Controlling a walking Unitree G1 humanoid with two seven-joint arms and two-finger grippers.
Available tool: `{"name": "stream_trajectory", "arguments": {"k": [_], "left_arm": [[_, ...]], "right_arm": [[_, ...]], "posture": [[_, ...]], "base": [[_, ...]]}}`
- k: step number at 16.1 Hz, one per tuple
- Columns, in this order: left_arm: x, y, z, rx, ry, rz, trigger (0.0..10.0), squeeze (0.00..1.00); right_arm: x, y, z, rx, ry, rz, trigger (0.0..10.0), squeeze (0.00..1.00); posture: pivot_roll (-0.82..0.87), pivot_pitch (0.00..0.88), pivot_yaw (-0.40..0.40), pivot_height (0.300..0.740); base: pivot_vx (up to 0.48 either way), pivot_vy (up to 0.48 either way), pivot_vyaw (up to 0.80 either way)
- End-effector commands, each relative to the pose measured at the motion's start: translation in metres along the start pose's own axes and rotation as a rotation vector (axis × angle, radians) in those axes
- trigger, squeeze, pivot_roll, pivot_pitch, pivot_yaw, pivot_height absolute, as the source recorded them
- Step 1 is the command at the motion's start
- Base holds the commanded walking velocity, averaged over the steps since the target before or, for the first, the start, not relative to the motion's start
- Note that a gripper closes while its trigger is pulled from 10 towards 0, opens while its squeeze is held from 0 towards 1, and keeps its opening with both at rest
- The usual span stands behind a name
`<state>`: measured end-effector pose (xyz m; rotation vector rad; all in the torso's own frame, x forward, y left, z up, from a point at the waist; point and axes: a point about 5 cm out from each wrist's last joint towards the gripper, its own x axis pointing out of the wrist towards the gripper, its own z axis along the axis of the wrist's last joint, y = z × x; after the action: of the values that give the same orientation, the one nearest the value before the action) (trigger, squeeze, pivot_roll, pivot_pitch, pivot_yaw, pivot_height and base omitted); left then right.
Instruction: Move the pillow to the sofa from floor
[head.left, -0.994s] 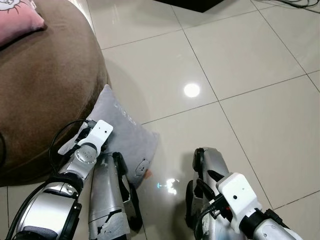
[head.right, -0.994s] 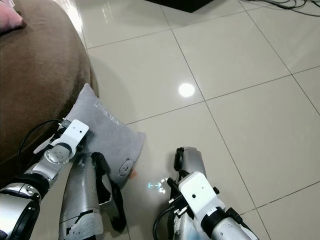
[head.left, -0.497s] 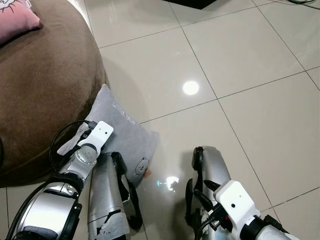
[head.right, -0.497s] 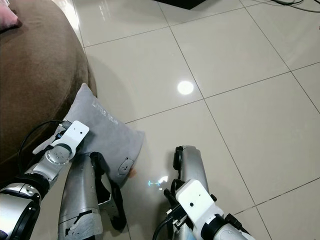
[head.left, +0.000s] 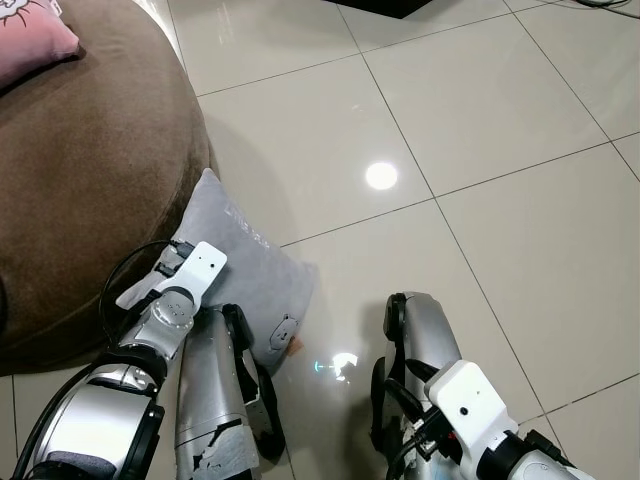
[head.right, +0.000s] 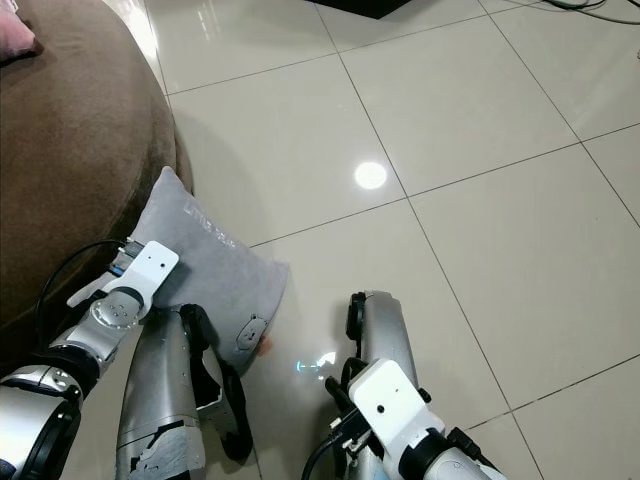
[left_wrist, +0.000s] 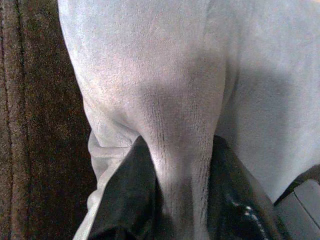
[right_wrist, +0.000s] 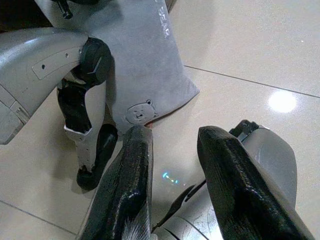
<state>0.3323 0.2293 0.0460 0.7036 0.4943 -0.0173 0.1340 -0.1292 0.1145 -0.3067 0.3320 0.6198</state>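
Grey pillow (head.left: 245, 270) is on the tiled floor (head.left: 480, 150), leaning w/ one edge against the base of the brown sofa (head.left: 90, 180). Small bear print and a line of white lettering show on its face; the corner farthest from the sofa points toward the robot's legs.

Your left hand (left_wrist: 182, 200) is at the pillow's sofa-side edge. In the left wrist view both black fingers (left_wrist: 130, 195) are pinched on a fold of grey fabric, so it's closed and gripping the pillow; brown sofa cloth sits right beside the fold. From the head cam you see the left wrist w/ its white camera block (head.left: 195, 268) lying over the pillow, btwn pillow and sofa.

Your right hand (right_wrist: 172, 150) is on the far side of the pillow from the sofa, low by the robot's right leg, apart from the pillow. Fingers spread w/ a clear gap btwn them, nothing held. Right wrist view looks across at the bear-print corner and the robot's left leg beside it.

Pink cushion (head.left: 35, 40) lies on top of the sofa, well apart from the pillow. A round light reflection (head.left: 381, 176) sits on the floor, away from the sofa, past the pillow.
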Motion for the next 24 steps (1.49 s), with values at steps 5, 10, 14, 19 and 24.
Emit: {"name": "stream_trajectory", "arguments": {"k": [5,10,14,19,24], "left_arm": [[-0.002,-0.005,-0.012,-0.017,0.045,-0.032,0.0,0.00],[-0.003,-0.032,0.014,-0.114,-0.096,-0.187,0.0,0.00],[-0.003,-0.048,0.060,-0.240,-0.266,-0.244,0.0,0.00],[-0.004,-0.026,0.118,-0.456,-0.464,-0.206,0.0,0.00],[-0.024,0.007,0.161,-0.610,-0.753,-0.253,0.0,0.00]], "right_arm": [[-0.001,0.003,-0.006,0.017,0.016,0.000,10.0,0.00],[0.002,0.005,-0.008,0.047,-0.005,-0.030,10.0,0.00],[0.007,0.003,-0.008,0.065,-0.041,-0.062,10.0,0.00],[0.023,-0.017,-0.005,0.071,-0.085,-0.208,10.0,0.00],[0.032,-0.047,0.020,0.145,-0.231,-0.412,10.0,0.00]], "posture": [[-0.15,0.334,0.049,0.521],[-0.13,0.297,0.064,0.521],[-0.10,0.259,0.077,0.521],[-0.08,0.196,0.087,0.521],[-0.07,0.104,0.127,0.561]], "base": [[0.000,0.000,0.00],[0.000,0.000,0.00],[0.000,0.000,0.00],[0.000,0.000,0.00],[0.000,0.000,0.00]]}}
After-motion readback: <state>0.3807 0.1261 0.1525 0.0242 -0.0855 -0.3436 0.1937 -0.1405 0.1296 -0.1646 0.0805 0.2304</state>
